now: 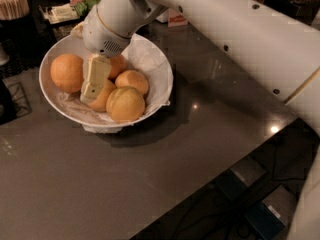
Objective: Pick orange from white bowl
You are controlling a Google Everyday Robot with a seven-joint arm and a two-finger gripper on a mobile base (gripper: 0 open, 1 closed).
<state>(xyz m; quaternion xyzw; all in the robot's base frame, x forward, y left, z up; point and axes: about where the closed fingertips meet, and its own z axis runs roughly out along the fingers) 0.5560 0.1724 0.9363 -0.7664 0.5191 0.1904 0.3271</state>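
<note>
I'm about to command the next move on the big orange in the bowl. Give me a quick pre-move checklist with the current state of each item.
1. Target visible: ok. The orange lies at the left side of the white bowl, its top uncovered.
2. Pincer in the bowl: not ok. The pincer is still above the fruit.
3. Pincer centred on target: not ok. It sits just right of the orange, over a smaller orange.
4. Contact with target: cannot tell.
5. Neighbours apart from the pincer: not ok. The paler fruit crowds close on its right.
6. Bowl steady: ok. It stands upright on the table.
</note>
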